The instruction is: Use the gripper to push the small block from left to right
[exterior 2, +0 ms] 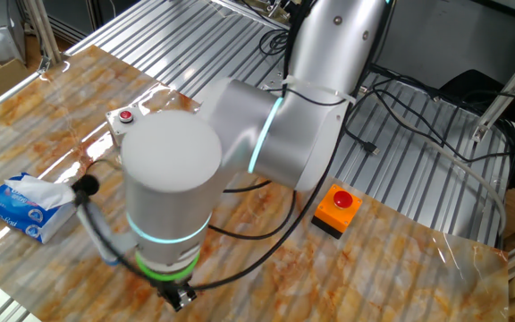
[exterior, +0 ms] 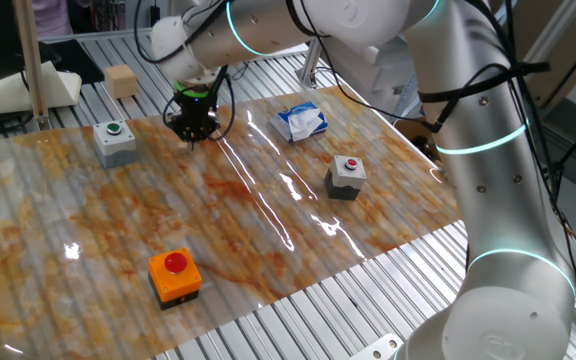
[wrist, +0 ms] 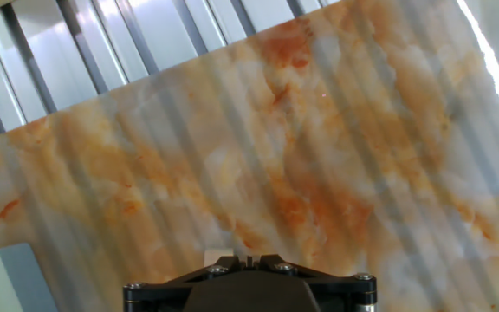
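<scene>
Right now the gripper [exterior: 193,132] hangs low over the marbled sheet [exterior: 268,230] near its far edge, just beside the grey box with a green button [exterior: 115,141]. It holds nothing; the fingers are closed.

The small block [exterior: 120,80] sits on the sheet, right beside the gripper's fingertips.

To do the push well, I judge the fingers should come down on the block's left side, low against the face, so the push runs through its middle (a high contact would likely tip a light cube). A slow, straight stroke seems wise. The green-button box lies close to that line and should be kept clear.
</scene>
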You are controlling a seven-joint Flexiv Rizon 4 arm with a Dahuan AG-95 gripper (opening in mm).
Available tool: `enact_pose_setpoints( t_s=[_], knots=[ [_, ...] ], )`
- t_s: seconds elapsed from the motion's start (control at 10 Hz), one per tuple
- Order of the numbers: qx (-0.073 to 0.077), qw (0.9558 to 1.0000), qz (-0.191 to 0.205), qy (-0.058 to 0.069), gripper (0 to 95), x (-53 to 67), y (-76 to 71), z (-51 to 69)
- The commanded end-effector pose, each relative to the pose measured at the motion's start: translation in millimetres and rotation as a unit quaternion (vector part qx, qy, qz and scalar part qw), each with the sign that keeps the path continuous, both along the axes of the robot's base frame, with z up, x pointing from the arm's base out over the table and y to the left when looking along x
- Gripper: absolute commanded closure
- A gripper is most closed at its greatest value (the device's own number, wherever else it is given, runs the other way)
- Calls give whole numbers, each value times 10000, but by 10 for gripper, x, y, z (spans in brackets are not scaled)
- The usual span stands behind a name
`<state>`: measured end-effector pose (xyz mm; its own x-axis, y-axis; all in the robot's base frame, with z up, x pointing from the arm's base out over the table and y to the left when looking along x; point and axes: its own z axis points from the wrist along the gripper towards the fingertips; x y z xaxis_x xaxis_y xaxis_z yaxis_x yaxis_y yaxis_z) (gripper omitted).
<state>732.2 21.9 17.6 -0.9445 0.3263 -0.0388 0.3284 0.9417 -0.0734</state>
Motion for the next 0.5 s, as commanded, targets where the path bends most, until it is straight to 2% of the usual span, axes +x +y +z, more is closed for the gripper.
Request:
enact_pose_setpoints(
  t_s=[0.1,0.3,0.4,0.5],
  knots=[
    [35,9989,357,304,950,56,-247,130],
    [49,9974,549,473,950,25,-419,280],
    [58,9967,633,505,950,-9,-481,341],
    [68,9951,790,582,950,-93,-606,453]
  ],
)
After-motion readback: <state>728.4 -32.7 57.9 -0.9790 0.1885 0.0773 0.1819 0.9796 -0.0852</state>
